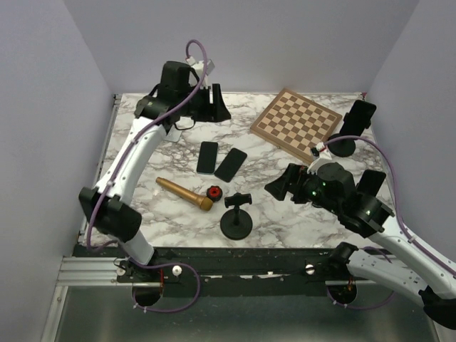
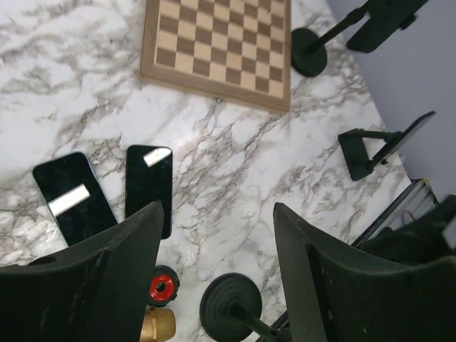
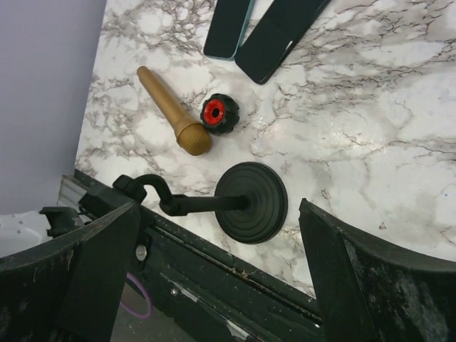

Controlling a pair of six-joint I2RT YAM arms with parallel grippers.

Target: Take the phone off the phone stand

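A black phone (image 1: 360, 114) sits on a phone stand (image 1: 344, 147) at the back right; the left wrist view also shows this phone (image 2: 385, 21). A second stand holding a phone (image 1: 372, 181) is at the right edge, partly behind my right arm, and it shows in the left wrist view (image 2: 370, 151). An empty stand (image 1: 236, 219) is near the front centre. My left gripper (image 1: 216, 104) is open and empty, high at the back left. My right gripper (image 1: 279, 187) is open and empty, above the table, to the right of and behind the empty stand.
Two black phones (image 1: 207, 157) (image 1: 231, 164) lie flat mid-table. A chessboard (image 1: 296, 122) lies at the back. A gold microphone (image 1: 184, 193) and a red-and-black knob (image 1: 214, 192) lie near the empty stand. Purple walls enclose the table.
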